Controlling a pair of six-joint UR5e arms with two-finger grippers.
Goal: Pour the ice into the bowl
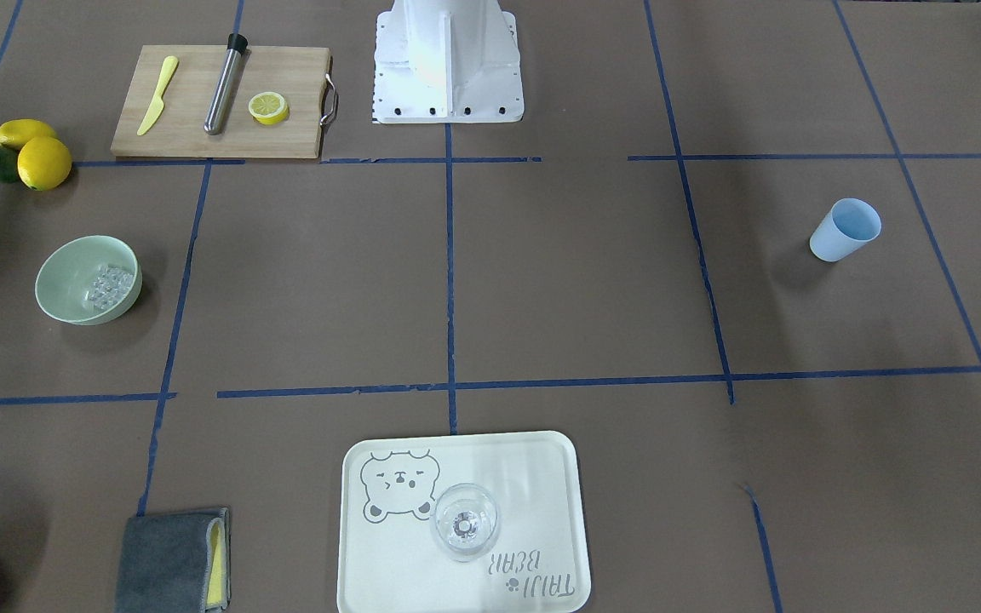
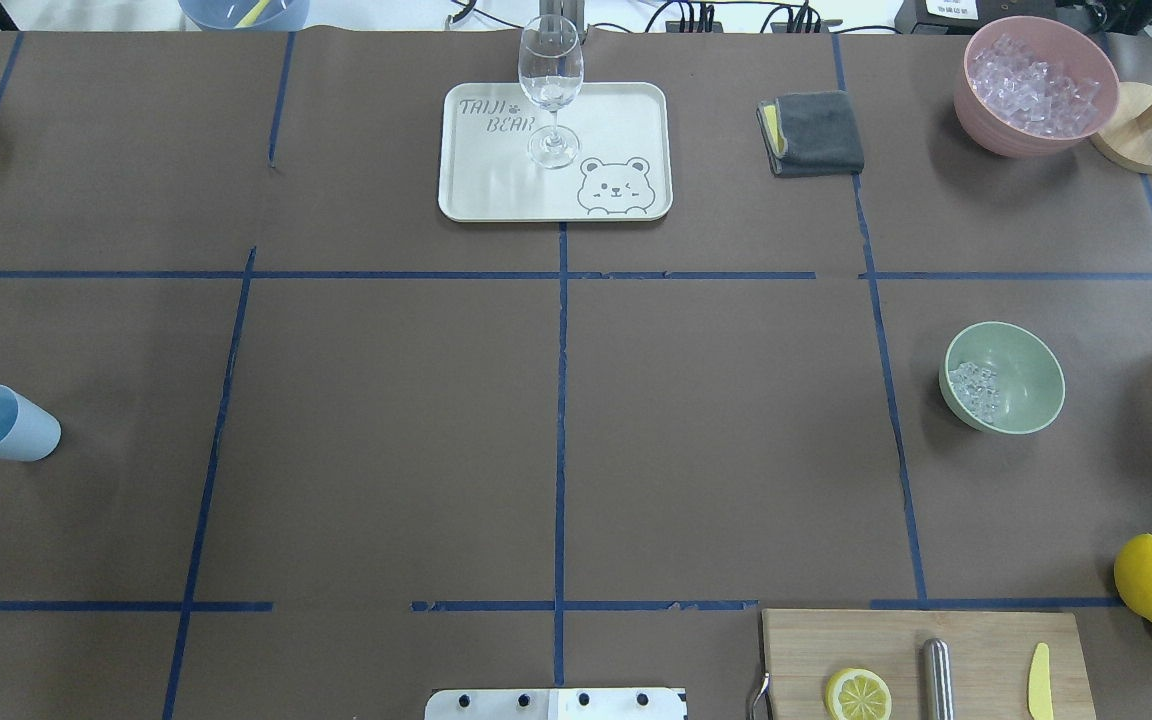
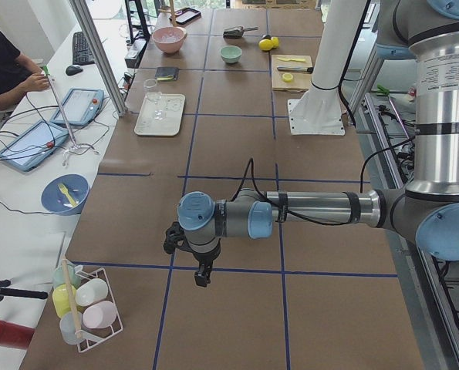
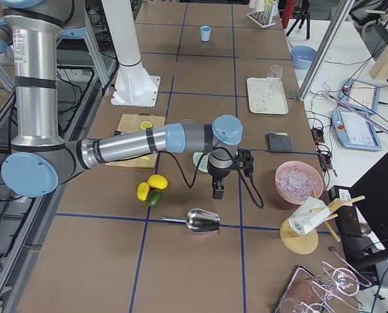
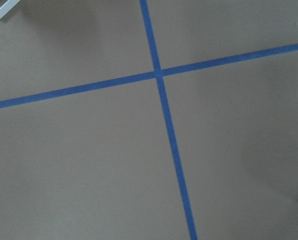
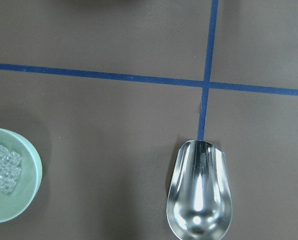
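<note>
The pale mint-green bowl (image 2: 1028,368) stands on the right side of the table, with a handful of clear ice (image 2: 976,388) lying in it. Both also show in the front view, bowl (image 1: 63,274) and ice (image 1: 110,285), and in the right wrist view, bowl (image 6: 29,200) and ice (image 6: 2,167). My right gripper (image 4: 218,192) hangs over the table between the bowl and a metal scoop (image 6: 199,195); I cannot tell if it is open. My left gripper (image 3: 203,275) hangs over bare table far from the bowl; I cannot tell its state. The scoop looks empty.
A pink tub (image 2: 981,100) of ice stands at the far right. A blue cup (image 2: 1,423) is at the far left. A tray (image 2: 476,190) holds a wine glass (image 2: 550,85). There are also a grey cloth (image 2: 816,132), a cutting board (image 1: 192,128) and lemons (image 1: 43,162).
</note>
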